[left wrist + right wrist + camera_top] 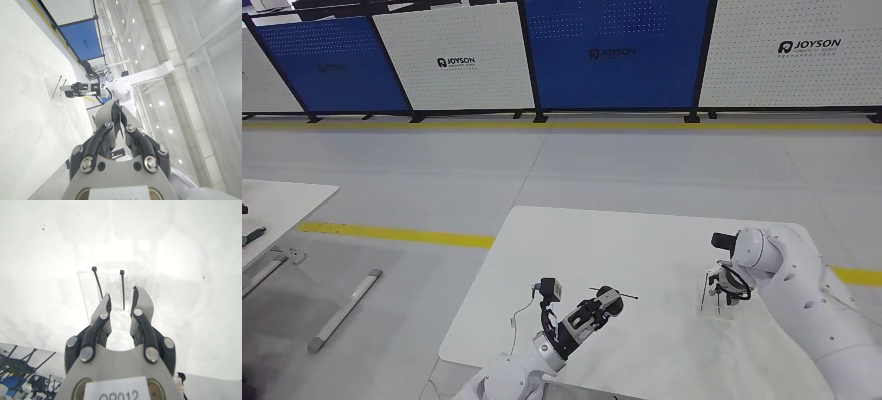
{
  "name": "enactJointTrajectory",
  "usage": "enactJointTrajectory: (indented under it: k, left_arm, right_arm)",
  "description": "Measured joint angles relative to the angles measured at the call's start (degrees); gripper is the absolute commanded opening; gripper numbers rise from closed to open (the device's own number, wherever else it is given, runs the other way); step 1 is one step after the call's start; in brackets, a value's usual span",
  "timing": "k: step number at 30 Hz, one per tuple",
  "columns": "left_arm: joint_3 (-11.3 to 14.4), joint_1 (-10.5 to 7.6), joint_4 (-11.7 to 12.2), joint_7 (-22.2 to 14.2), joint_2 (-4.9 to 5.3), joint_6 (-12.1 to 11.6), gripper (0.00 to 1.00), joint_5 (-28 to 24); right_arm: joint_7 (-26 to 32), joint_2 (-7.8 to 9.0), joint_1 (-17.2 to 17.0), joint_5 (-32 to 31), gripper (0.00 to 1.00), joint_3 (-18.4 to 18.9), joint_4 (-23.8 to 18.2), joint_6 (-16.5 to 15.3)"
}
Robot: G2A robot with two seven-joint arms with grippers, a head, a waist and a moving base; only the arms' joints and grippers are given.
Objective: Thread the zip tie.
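1. One white table (pixel 662 250) carries the whole job, with the two arms well apart over it.
2. Left gripper (pixel 119 106): the pads are pressed together on the held zip tie (pixel 119 121), which is lifted off the table on the robot's side.
3. Right gripper (pixel 121 292): the fingers are about half open and grip nothing. One finger sits on each side of the tail of the centre zip tie (pixel 122 289).
4. Clear stand (pixel 83 285): it props up the centre zip tie and a spare zip tie (pixel 98 283), whose tail runs just beside one finger.
5. Handling, as a judgement: these ties look very light, thin, springy and slick. The strip will bow if it is pinched far from its end, so a hold close to the tail tip should aim best. The blocky head is the stiffer part to steady.
6. Hard to make out:
   - The held zip tie shows edge-on, so I cannot tell which end sticks out.
   - The stand's walls are faint.
   - I cannot tell whether the right fingers touch the stand or hover above it.
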Motion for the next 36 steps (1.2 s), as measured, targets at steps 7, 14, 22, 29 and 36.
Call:
enactJointTrajectory:
  k: [7, 14, 22, 29, 36]
  left_arm:
    - [0.0, 0.0, 0.0, 0.0, 0.0, 0.0, 0.0, 0.0]
    - [0.0, 0.0, 0.0, 0.0, 0.0, 0.0, 0.0, 0.0]
    - [0.0, 0.0, 0.0, 0.0, 0.0, 0.0, 0.0, 0.0]
    - [0.0, 0.0, 0.0, 0.0, 0.0, 0.0, 0.0, 0.0]
    - [0.0, 0.0, 0.0, 0.0, 0.0, 0.0, 0.0, 0.0]
  right_arm:
    - [-0.3, -1.3, 1.3, 0.35, 0.27, -1.09, 2.87, -0.44]
    - [-0.57, -2.41, 2.42, 0.35, 0.27, -1.9, 5.62, -0.61]
    - [-0.91, -3.6, 3.52, 0.38, 0.24, -2.57, 8.47, -1.0]
    - [-0.9, -4.55, 4.29, 0.44, 0.05, -3.07, 10.77, -1.8]
    - [-1.2, -5.54, 5.2, 0.63, 0.0, -3.43, 13.24, -2.55]
